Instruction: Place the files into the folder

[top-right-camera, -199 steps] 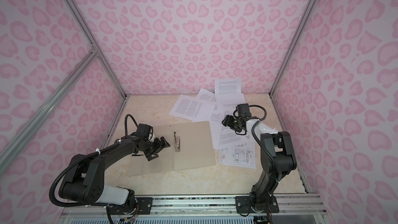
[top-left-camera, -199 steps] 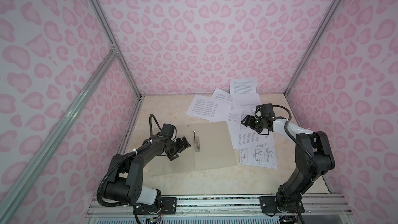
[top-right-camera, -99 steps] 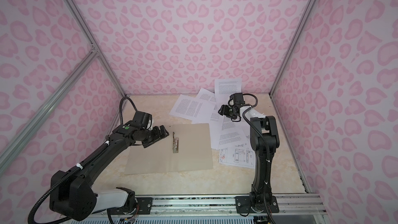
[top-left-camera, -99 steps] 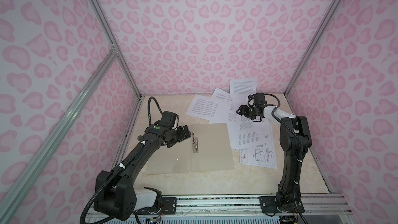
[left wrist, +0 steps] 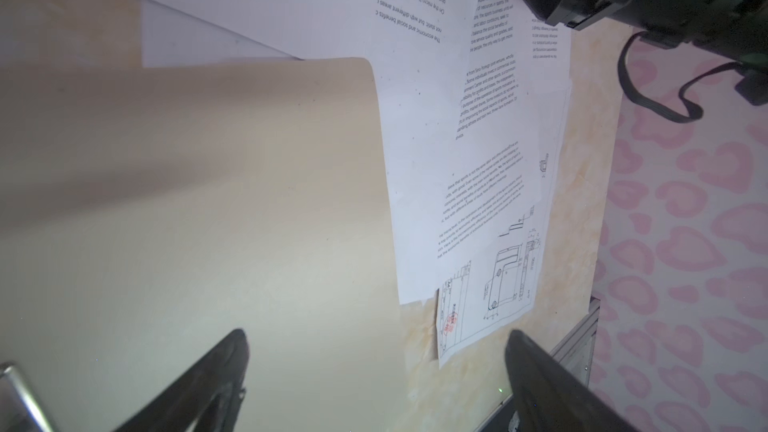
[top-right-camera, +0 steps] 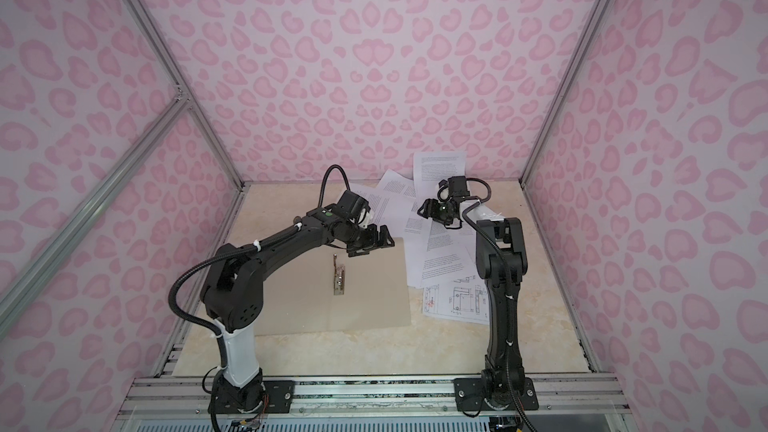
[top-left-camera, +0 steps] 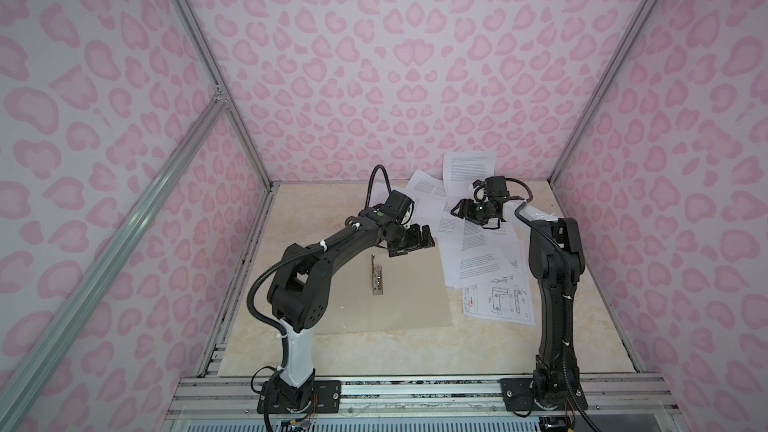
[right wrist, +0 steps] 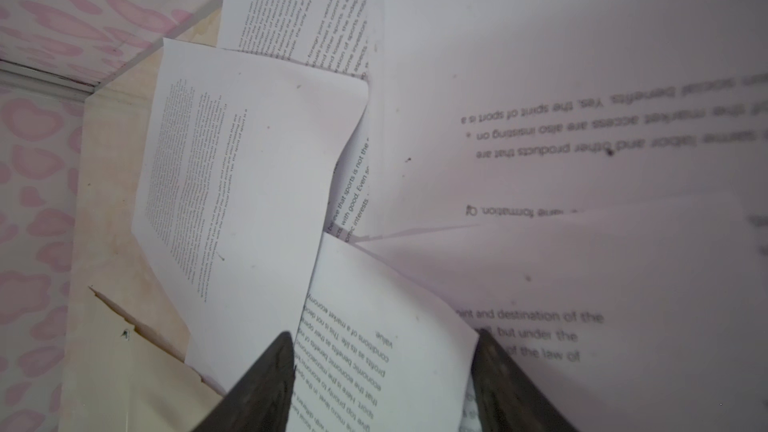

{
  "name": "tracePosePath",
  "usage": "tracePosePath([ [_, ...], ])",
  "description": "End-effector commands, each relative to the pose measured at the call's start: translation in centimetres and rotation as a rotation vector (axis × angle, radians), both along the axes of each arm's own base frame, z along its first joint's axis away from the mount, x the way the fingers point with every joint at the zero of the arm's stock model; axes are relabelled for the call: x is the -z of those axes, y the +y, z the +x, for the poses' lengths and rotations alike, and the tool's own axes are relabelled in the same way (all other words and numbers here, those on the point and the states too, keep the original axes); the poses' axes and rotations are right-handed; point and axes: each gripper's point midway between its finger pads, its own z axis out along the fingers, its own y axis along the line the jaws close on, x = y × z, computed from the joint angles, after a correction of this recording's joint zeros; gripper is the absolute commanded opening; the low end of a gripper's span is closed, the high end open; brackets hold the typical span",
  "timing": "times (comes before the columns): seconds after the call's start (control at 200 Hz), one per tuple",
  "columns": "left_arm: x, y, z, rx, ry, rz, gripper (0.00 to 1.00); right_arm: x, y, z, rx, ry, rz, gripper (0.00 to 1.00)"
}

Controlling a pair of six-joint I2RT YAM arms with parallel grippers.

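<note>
Both top views high, frontal, downward over whole table [top-left-camera: 299, 201]; wrist views close above files [left wrist: 415, 139].

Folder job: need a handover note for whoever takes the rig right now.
Left gripper: open, empty, over the far right corner of the folder.
Right gripper: open, jaws either side of a curled sheet in the pile, not clamped.
Folder: open and flat on the table, spine clip in the middle.
Files: loose and overlapping, from the folder's right edge to the back wall. One sheet leans up it. The drawing sheet is nearest the front.
Done: nothing filed.
Left: pick up the sheets and lay them in the folder.
</note>
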Motion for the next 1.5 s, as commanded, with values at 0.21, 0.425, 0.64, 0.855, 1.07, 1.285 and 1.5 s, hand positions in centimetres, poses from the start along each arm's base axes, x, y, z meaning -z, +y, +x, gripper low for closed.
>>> tracePosePath([
  [0.21,5.0,-3.5,2.6,0.006,0.064,-0.062,0.97,-0.5,1.7,-1.7,-0.044,0.038,0.192,0.68],
  [0.425,9.0,-1.6,1.1,-0.028,0.126,0.029,0.98,-1.0,2.6,-2.1,-0.050,0.049,0.312,0.68],
  [0.64,10.2,-1.0,0.4,-0.044,0.146,0.045,0.98,-0.4,2.9,-4.9,-0.022,0.069,0.353,0.67],
  [0.855,10.9,-0.7,0.0,-0.051,0.157,0.051,0.98,-0.5,3.5,-7.7,-0.034,0.071,0.275,0.65],
  [1.07,10.8,-0.7,-0.1,-0.057,0.163,0.028,0.98,-0.8,4.9,-9.4,-0.032,0.066,0.262,0.56],
  [1.285,10.7,-0.3,-0.1,-0.096,0.179,-0.011,0.98,-0.6,4.1,-10.2,0.089,0.025,0.287,0.44],
  [1.5,10.5,-0.4,-0.1,-0.092,0.179,-0.018,0.98,-0.7,3.7,-10.4,0.166,-0.026,0.296,0.32],
])
